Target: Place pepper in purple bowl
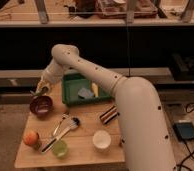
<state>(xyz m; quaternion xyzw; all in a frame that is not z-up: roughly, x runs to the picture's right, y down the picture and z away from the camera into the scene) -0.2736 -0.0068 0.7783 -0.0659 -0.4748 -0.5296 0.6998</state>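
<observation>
The purple bowl [41, 106] stands at the back left of the wooden table [85, 150]; its inside looks dark and bare. My gripper [42, 91] hangs well above the bowl's far rim, at the end of the white arm that reaches in from the right. It is shut on the pepper [40, 92], a small greenish piece showing between the fingers, held over the bowl and apart from it.
A green tray [71, 96] to the right of the bowl holds a grey pad [85, 93] and a yellow vegetable [95, 89]. In front are a brush and utensils [65, 127], an orange fruit [31, 138], a pale-green cup [60, 148], a white bowl [101, 140] and a striped packet [109, 114].
</observation>
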